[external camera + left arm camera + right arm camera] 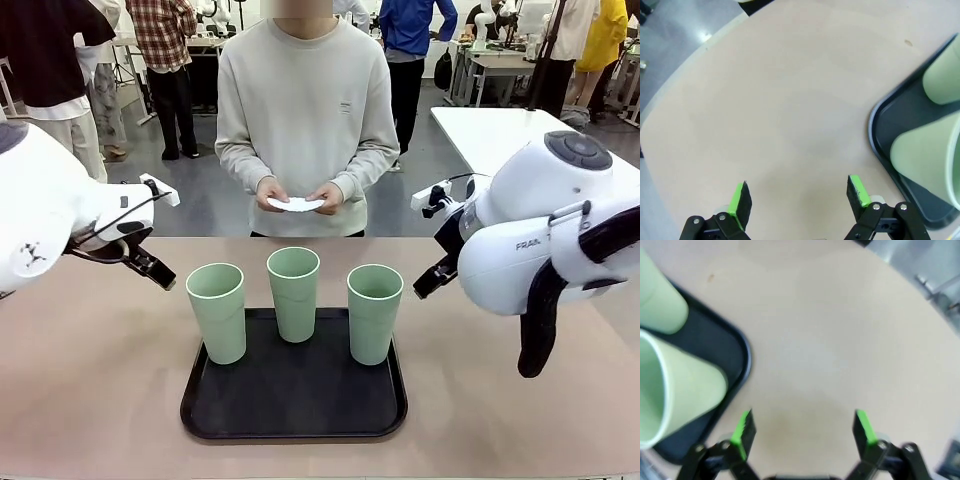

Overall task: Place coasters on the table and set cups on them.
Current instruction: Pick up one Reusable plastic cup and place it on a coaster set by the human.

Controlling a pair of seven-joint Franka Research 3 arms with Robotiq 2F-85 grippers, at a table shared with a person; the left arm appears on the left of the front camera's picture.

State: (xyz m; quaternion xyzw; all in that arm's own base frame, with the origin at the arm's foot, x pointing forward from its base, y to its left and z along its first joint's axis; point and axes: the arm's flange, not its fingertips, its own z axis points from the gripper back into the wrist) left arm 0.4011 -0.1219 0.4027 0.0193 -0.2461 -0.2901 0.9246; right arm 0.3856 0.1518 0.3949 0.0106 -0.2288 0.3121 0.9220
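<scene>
Three pale green cups stand upright on a black tray [295, 415]: the left cup [216, 312], the middle cup [293, 293] and the right cup [374, 312]. Across the table [90, 380] a person holds white coasters [296, 204] in both hands at waist height. My left gripper [152, 268] hovers to the left of the tray and is open [799, 194] over bare tabletop, with two cups [927, 157] on its right. My right gripper [433, 277] hovers to the right of the tray and is open [803, 430], with two cups [675, 390] on its left.
A white table [500, 130] stands behind at the right. Bare tabletop lies on both sides of the tray and in front of the person. The tray's rim [875, 135] is close to the left gripper, and its corner [742, 357] is near the right gripper.
</scene>
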